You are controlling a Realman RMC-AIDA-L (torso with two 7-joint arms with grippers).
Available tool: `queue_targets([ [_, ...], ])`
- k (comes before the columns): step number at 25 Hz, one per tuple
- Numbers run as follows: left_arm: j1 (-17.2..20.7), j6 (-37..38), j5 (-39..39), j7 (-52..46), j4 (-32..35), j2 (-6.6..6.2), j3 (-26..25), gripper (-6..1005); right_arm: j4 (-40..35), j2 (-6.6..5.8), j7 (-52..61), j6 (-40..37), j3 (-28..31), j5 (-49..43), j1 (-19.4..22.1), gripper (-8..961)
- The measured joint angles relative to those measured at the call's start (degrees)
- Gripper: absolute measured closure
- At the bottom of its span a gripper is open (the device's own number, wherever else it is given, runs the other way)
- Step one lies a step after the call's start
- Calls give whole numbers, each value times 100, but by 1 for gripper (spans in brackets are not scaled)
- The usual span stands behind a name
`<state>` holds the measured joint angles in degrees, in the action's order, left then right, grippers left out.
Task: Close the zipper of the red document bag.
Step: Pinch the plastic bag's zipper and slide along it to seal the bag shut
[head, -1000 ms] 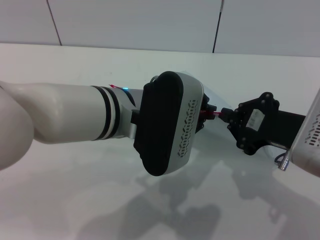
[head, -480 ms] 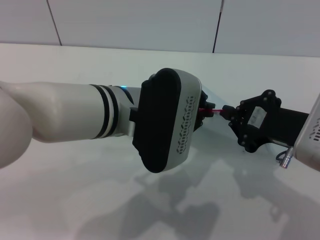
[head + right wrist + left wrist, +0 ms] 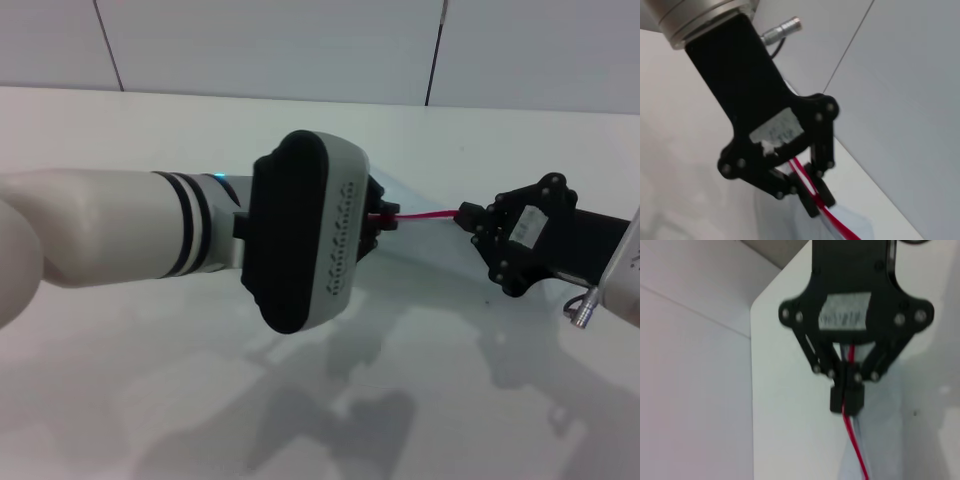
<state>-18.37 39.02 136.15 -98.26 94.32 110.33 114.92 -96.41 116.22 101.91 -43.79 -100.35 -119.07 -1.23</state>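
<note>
I read the zipper (image 3: 428, 215) as a taut line running 3-to-9 o'clock above the table (image 3: 150, 120), right gripper (image 3: 466, 214) jaws clamped on its 3 o'clock end, left gripper (image 3: 812, 200) jaws pinched on it at 9 o'clock, the translucent document bag (image 3: 840, 225) hanging beneath.

A plain white table (image 3: 150, 400) lies under the translucent document bag (image 3: 850, 222), which hangs from the grippers.

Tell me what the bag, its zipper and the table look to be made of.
The bag looks like thin translucent plastic, pale blue-grey, the table showing faintly through it. The zipper is a narrow bright red strip, probably plastic; teeth are too small to tell. The table is a smooth white semi-matte surface with soft shadows, likely laminate.
</note>
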Motion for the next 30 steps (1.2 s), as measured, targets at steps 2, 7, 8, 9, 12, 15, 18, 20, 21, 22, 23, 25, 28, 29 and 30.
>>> queue_targets([
  [2,67,-17,0,0,-23,7,-56,917,20,4,-10,37,7,-1,6,802],
  [7,262,-188,13,0,-41,18,-121,917,72,5,-12,76,76,-3,10,799],
  [8,310,-217,16,0,-44,22,-149,916,86,6,-13,109,80,-3,11,799],
  [9,368,-244,18,1,-49,29,-187,916,104,6,-13,141,84,-3,13,798],
  [12,478,-290,32,0,-95,73,-291,916,145,6,-13,226,99,-4,34,797],
  [15,578,-303,83,0,-150,124,-389,916,155,5,-14,241,134,-4,49,795],
  [18,708,-304,151,0,-183,165,-493,916,193,6,-13,242,185,-4,51,794],
  [20,782,-304,164,-2,-186,183,-568,916,223,6,-13,241,238,-3,52,793],
  [21,818,-304,166,-10,-186,198,-619,916,233,6,-14,242,267,0,53,792],
  [22,855,-304,166,-21,-187,211,-671,916,244,6,-14,242,288,1,53,791],
  [23,896,-304,167,-35,-186,222,-727,916,255,6,-14,244,304,1,53,791],
  [25,965,-304,167,-58,-186,234,-811,916,290,6,-14,278,338,3,53,790],
  [28,1064,-306,166,-85,-186,279,-977,915,307,5,-13,326,375,9,54,788],
  [29,1084,-307,164,-89,-186,298,-1021,915,309,6,-13,327,378,11,54,788],
  [30,1094,-307,163,-92,-186,311,-1057,915,319,6,-12,328,380,16,53,787],
])
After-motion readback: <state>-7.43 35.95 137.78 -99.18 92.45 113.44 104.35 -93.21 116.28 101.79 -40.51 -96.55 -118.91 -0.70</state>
